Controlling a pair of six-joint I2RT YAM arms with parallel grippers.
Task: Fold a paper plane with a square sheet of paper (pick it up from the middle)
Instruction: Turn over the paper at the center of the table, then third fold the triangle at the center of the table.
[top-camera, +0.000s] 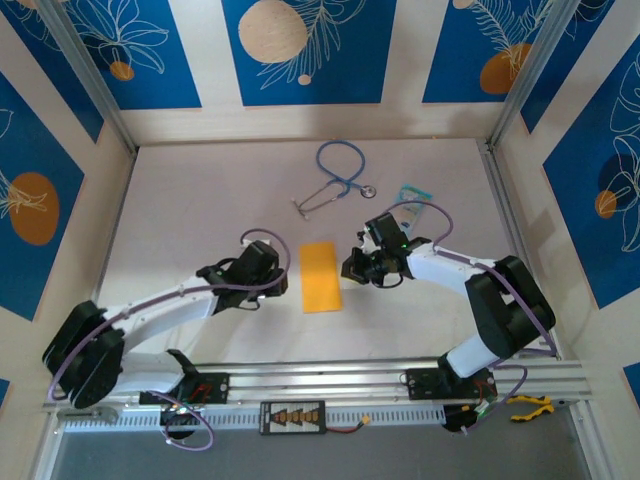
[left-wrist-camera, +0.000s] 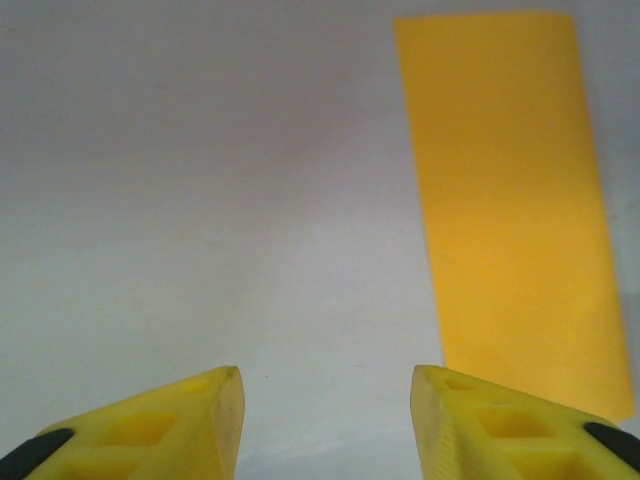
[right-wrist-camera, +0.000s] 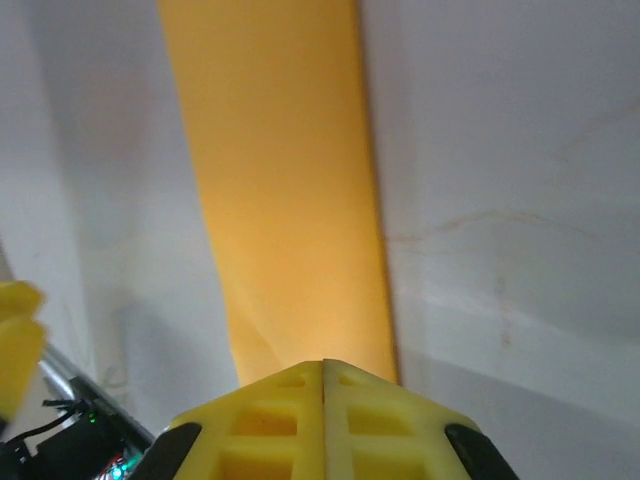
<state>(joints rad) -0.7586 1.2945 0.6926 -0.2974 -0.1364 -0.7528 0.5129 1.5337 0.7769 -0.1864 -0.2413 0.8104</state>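
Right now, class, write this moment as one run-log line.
paper: narrow rectangle, flat on table | left gripper: open, beside paper, not touching | right gripper: shut, tips at paper

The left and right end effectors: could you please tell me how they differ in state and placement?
The left end effector has its jaws apart over bare table; the right end effector has them closed together. The left one has the orange paper off to its side; the right one points straight along it, tips at its edge. Both have yellow fingers and flank the paper.
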